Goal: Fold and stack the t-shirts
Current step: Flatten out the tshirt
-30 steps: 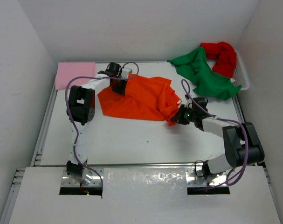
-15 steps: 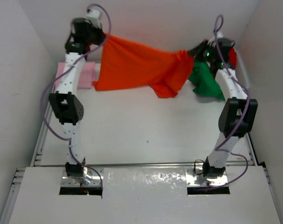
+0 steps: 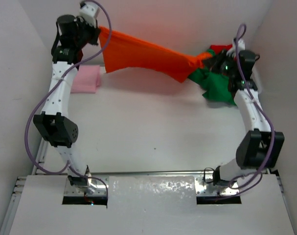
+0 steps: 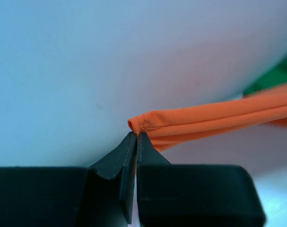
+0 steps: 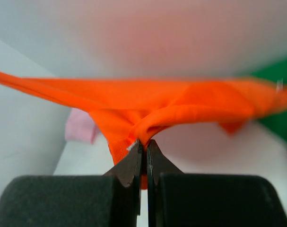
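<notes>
the red t-shirt [image 3: 217, 48] is almost wholly hidden behind my right arm, only a scrap showing at the back right, and that arm also covers part of the green t-shirt [image 3: 217, 87] below it; both wrist views blur beyond the fingertips. the orange t-shirt [image 3: 143, 55] hangs stretched in the air over the back of the tabletop [image 3: 153, 132], slung between my two raised arms. my left hand [image 4: 136, 135] is pinched shut on a rolled edge at its higher left end, and my right hand [image 5: 144, 142] is clamped on a bunched fold at its lower right end. the pink t-shirt [image 3: 84, 80] lies flat at the back left. a second ago the orange t-shirt lay spread on the tabletop, both hands low at its edges.
</notes>
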Available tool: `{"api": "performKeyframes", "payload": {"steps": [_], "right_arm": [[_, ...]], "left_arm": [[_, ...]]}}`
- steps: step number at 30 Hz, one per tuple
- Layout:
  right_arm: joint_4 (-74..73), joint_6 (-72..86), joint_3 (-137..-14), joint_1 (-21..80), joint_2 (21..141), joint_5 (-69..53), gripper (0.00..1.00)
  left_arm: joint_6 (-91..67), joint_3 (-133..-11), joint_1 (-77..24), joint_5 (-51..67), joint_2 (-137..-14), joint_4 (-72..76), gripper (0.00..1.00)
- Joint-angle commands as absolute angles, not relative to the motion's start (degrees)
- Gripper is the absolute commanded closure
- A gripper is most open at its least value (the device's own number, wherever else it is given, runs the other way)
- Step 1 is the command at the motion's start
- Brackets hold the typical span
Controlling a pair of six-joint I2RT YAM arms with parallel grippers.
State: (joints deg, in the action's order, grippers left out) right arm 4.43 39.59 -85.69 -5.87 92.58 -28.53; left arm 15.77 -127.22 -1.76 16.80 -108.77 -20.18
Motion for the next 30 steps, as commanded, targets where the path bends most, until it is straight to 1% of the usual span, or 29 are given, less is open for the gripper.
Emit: {"api": "performKeyframes", "payload": {"steps": [1,2,3,4,5,6,7,8,9,10,12,13,15,17,18,20,22,23,25,26,30], "right_arm": [[4.83,33.85,-66.67,-5.71,80.45,-27.61,1.0],[4.49,33.14,-62.01,-5.54,76.85,-26.55,1.0],[3.7,32.18,-57.18,-5.19,69.68,-25.59,1.0],[1.08,30.34,-48.69,-4.23,66.13,-24.36,1.0],[-0.25,29.63,-44.86,-3.26,62.79,-21.47,1.0],[-4.53,29.1,-37.6,-0.99,56.66,-20.23,1.0],[-6.14,29.09,-34.05,0.08,53.99,-19.08,1.0],[-7.54,29.44,-31.14,2.52,51.62,-17.16,1.0],[-10.17,30.14,-25.72,6.29,49.5,-16.09,1.0],[-10.89,31.8,-22.97,8.33,46.35,-15.39,1.0],[-12.03,36.27,-16.04,13.24,44.31,-14.76,1.0],[-12.48,37.78,-14.08,14.32,43.25,-15.29,1.0],[-15.79,40.24,-11.35,15.9,42.19,-17.22,1.0],[-19.67,39.82,-11.95,15.91,39.3,-17.49,1.0],[-23.52,38.51,-14.22,15.91,38.42,-16.71,1.0],[-26.44,36.84,-18.08,16.0,38.4,-16.87,1.0],[-26.02,35.78,-20.29,16.0,42.08,-18.97,1.0],[-25.58,35.42,-21.52,15.91,47.76,-20.03,1.0],[-24.17,33.49,-26.7,15.91,53.85,-21.44,1.0],[-24.52,32.88,-29.85,15.91,58.92,-21.45,1.0],[-23.82,31.12,-30.5,15.82,63.19,-21.53,1.0]], "left_arm": [[23.8,-112.67,-1.06,17.49,-99.62,-25.3,1.0],[25.12,-108.15,-0.97,17.14,-97.32,-26.1,1.0],[27.57,-103.84,-0.88,16.79,-95.21,-27.06,1.0],[28.64,-95.45,-0.7,16.7,-91.18,-28.03,1.0],[30.74,-91.27,-0.62,16.09,-89.14,-30.13,1.0],[31.81,-87.58,-0.62,15.56,-87.38,-31.45,1.0],[32.77,-83.62,-0.53,15.47,-83.71,-32.68,1.0],[34.7,-76.1,-0.44,15.03,-81.84,-34.52,1.0],[35.59,-72.63,-0.44,14.51,-80.26,-35.67,1.0],[36.29,-66.68,-0.44,13.72,-77.55,-36.9,1.0],[38.58,-61.11,-0.44,12.14,-75.33,-39.98,1.0],[39.28,-56.56,-0.44,11.0,-73.32,-40.95,1.0],[41.12,-53.45,-0.35,9.94,-71.03,-44.45,1.0],[41.13,-51.86,-0.26,8.62,-69.88,-47.61,1.0],[41.13,-51.94,-0.18,8.7,-69.09,-48.59,1.0],[40.17,-52.82,-0.18,9.05,-68.47,-49.83,1.0],[39.2,-54.14,-0.09,9.14,-68.82,-49.22,1.0],[38.42,-54.75,-0.09,9.05,-69.43,-47.74,1.0],[38.32,-57.29,-0.09,8.96,-72.23,-47.11,1.0],[39.02,-58.35,-0.09,9.14,-73.46,-48.07,1.0],[38.76,-59.42,0.0,9.66,-76.55,-49.48,1.0]]}}
